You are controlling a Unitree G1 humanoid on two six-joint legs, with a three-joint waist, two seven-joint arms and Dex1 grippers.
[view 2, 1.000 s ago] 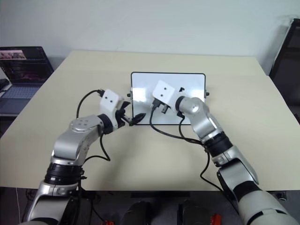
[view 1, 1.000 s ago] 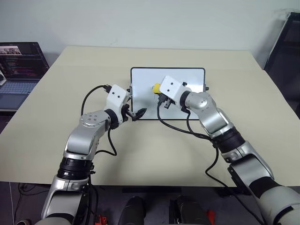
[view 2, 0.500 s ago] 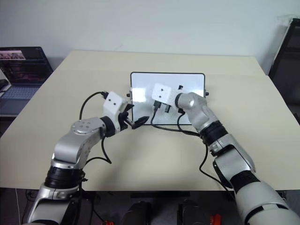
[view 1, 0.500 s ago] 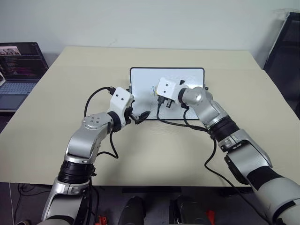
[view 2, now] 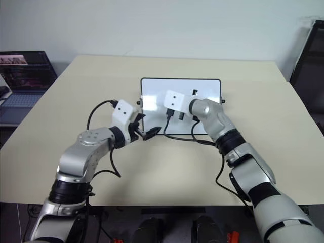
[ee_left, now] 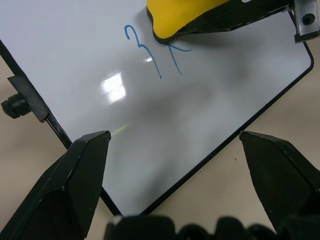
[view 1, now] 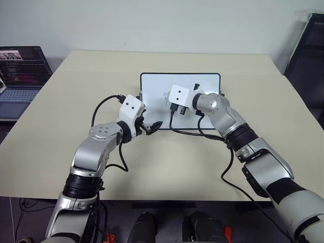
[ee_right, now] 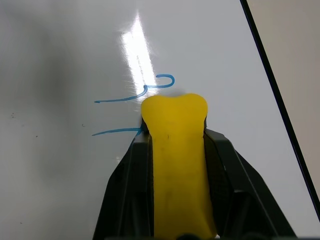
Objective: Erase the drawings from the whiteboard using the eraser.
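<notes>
Eraser pinched in my R claw, nose down on board, touching blue marks. Looks soft, light; hold sides, w/ black base free. Board glossy, prob slides. L claw wide open over its near edge.

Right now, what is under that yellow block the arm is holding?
Under the yellow eraser block lies the glossy white board with blue marker strokes. One stroke runs beneath its tip; any writing further under it is covered.
</notes>
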